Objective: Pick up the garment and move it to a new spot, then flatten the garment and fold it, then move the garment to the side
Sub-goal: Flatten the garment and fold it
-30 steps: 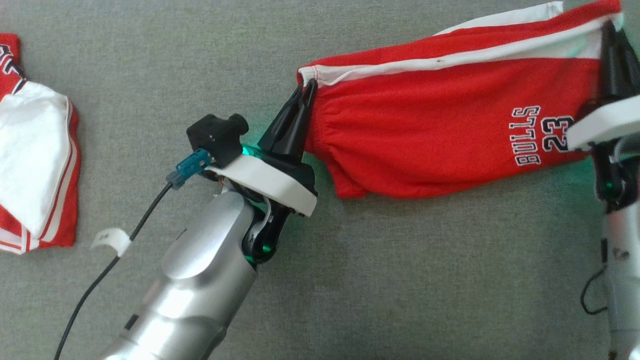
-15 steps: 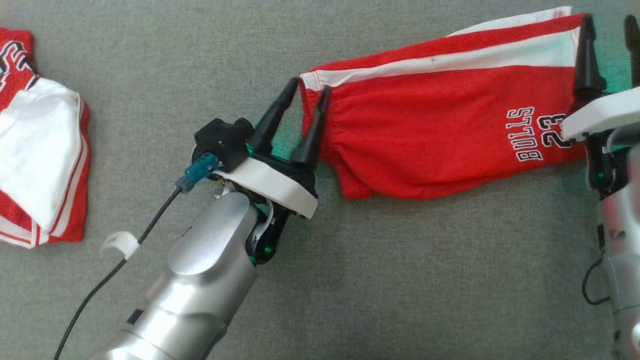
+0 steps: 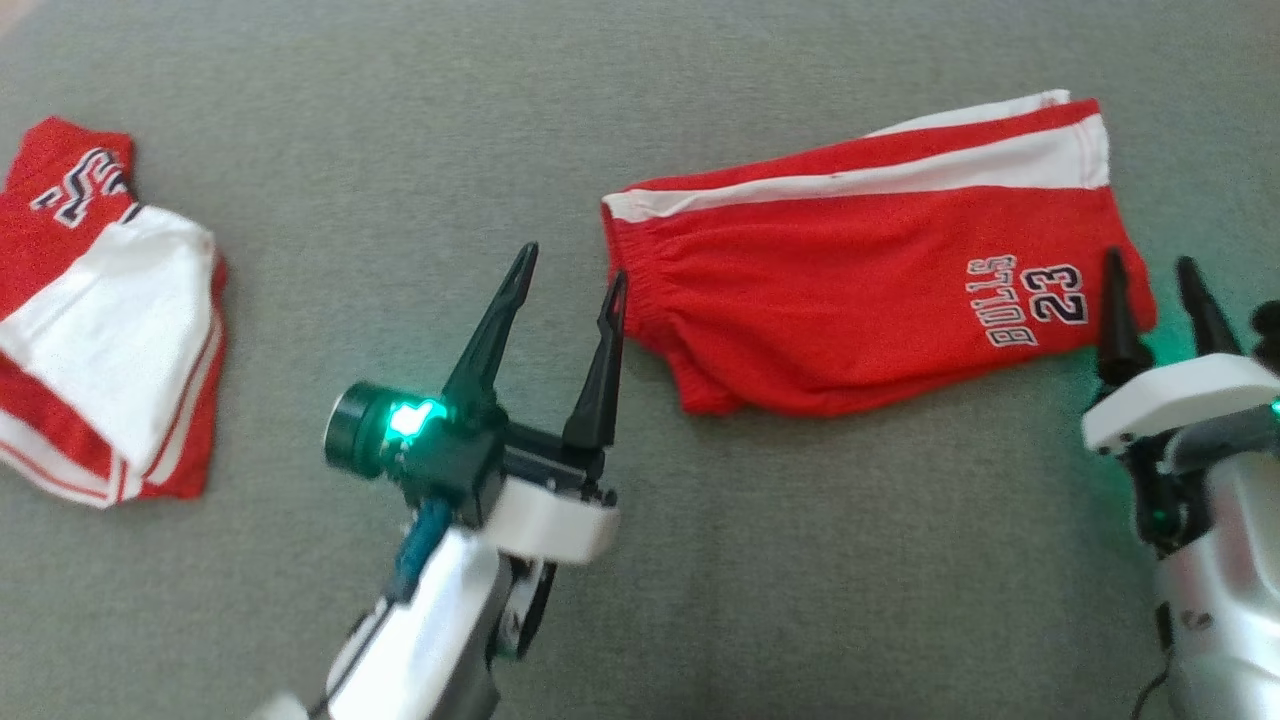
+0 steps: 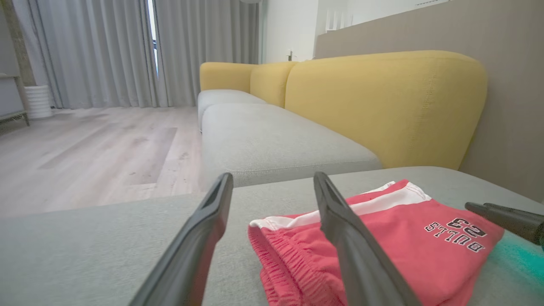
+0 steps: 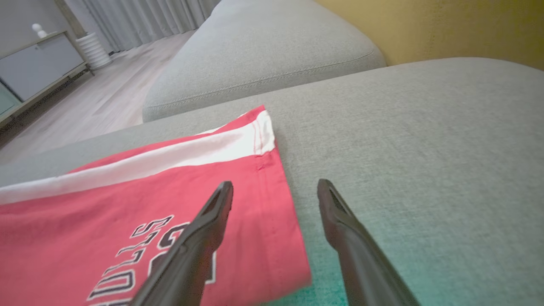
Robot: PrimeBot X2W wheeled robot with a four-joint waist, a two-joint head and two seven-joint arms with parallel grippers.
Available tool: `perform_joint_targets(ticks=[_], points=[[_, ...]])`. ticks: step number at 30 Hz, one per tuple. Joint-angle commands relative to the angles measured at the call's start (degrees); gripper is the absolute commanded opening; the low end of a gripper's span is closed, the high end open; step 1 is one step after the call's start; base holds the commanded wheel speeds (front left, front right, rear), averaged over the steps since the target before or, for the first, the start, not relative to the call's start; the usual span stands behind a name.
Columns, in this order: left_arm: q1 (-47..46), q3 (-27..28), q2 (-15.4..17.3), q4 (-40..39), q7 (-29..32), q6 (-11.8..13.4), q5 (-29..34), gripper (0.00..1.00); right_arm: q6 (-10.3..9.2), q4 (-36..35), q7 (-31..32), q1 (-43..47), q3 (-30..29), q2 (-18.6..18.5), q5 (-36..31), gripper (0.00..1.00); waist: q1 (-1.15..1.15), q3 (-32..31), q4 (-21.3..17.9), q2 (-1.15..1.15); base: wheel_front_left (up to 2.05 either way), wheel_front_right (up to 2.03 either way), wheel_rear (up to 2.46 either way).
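Grey cushion (image 3: 700, 600), red shorts (image 3: 850, 290), second garment (image 3: 100, 330) (left)

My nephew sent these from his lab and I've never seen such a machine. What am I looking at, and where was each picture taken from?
It is a wheeled robot with two arms, each ending in a two-fingered gripper. One picture looks down from a camera on its head: the left gripper at lower left, the right gripper at lower right. The other two come from wrist cameras, each looking along its gripper. The grey surface is a sofa seat with a yellow backrest. On it lie red shorts marked BULLS 23 and, further left, another red and white garment. Both grippers are open and hold nothing, one at each end of the shorts.
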Motion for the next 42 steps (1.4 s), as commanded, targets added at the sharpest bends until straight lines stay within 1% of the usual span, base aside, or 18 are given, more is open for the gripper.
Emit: perform_joint_targets(ticks=[1, 4, 9, 14, 17, 18, 19, 20, 22, 25, 30, 33, 38, 42], points=[[0.4, 2.7, 1.0, -4.0, -0.3, 1.0, 2.3, 1.00, -0.04, -1.9, 0.5, -1.1, -0.5, 0.0, 0.3, 1.00, 0.02, -0.6, 1.4, 0.00, 0.00, 0.00, 0.00], [4.1, 3.3, 1.1, -8.6, -0.3, 2.7, 6.4, 1.00, -0.04, -0.4, 1.6, -1.5, -3.8, -0.3, -0.8, 1.00, 0.02, -0.9, 3.7, 0.00, 0.00, 0.00, 0.00], [9.3, 4.2, 0.2, -13.7, -0.3, 3.6, 8.9, 1.00, -0.04, 4.8, 4.2, -3.9, -10.1, -0.5, -1.9, 1.00, 0.02, -0.7, 7.7, 0.00, 0.00, 0.00, 0.00], [12.2, 4.0, -0.2, -15.5, -0.3, 4.3, 11.5, 1.00, -0.04, 9.6, 6.2, -7.0, -14.0, -0.4, -1.5, 1.00, 0.02, -0.1, 10.2, 0.00, 0.00, 0.00, 0.00], [12.5, 3.6, -0.7, -15.6, -0.3, 4.0, 11.8, 1.00, -0.04, 12.5, 7.3, -8.6, -15.2, -0.5, -1.0, 1.00, 0.02, 0.2, 11.1, 0.00, 0.00, 0.00, 0.00], [12.4, 3.5, -0.8, -15.5, -0.3, 3.8, 12.0, 1.00, -0.04, 13.3, 7.6, -9.1, -15.2, -0.4, -0.9, 0.93, 0.02, 0.2, 11.2, 0.00, 0.00, 0.00, 0.00], [12.2, 3.4, -0.9, -15.4, -0.3, 3.6, 12.1, 1.00, -0.04, 14.0, 7.7, -9.5, -15.2, -0.3, -0.7, 0.71, 0.02, 0.2, 11.4, 0.00, 0.00, 0.00, 0.00], [12.0, 3.3, -0.9, -15.3, -0.3, 3.5, 12.3, 1.00, -0.04, 14.5, 7.9, -9.8, -15.1, -0.2, -0.5, 0.44, 0.02, 0.2, 11.4, 0.00, 0.00, 0.00, 0.00], [11.7, 3.5, -1.1, -15.2, -0.3, 3.4, 12.5, 1.00, -0.04, 15.3, 7.9, -10.4, -14.6, 0.0, 0.0, 0.00, 0.02, 0.2, 11.3, 0.00, 0.00, 0.00, 0.00], [11.7, 3.9, -1.2, -15.1, -0.3, 3.3, 12.7, 1.00, -0.04, 15.9, 7.2, -10.8, -13.7, 0.3, 0.8, 0.00, 0.02, 0.0, 10.6, 0.00, 0.00, 0.00, 0.00], [12.1, 4.3, -1.3, -14.6, -0.3, 2.8, 12.7, 1.00, -0.04, 16.5, 5.7, -10.8, -12.6, -0.5, 1.8, 0.00, 0.02, -0.9, 8.0, 0.00, 0.00, 0.00, 0.00], [12.3, 4.5, -1.4, -14.3, -0.3, 2.5, 12.9, 1.00, -0.04, 16.7, 5.2, -10.5, -12.0, -1.9, 2.1, 0.00, 0.02, -1.6, 6.2, 0.00, 0.00, 0.00, 0.00], [12.7, 4.7, -1.3, -13.9, -0.3, 1.8, 13.3, 1.00, -0.04, 16.3, 4.7, -10.1, -12.2, -5.7, 2.1, 0.00, 0.02, -2.7, 3.8, 0.00, 0.00, 0.00, 0.00], [13.1, 4.8, -1.3, -13.6, -0.3, 1.6, 13.4, 1.00, -0.04, 15.4, 4.9, -10.2, -12.5, -6.6, 2.2, 0.00, 0.02, -3.3, 2.7, 0.00, 0.00, 0.00, 0.00]])
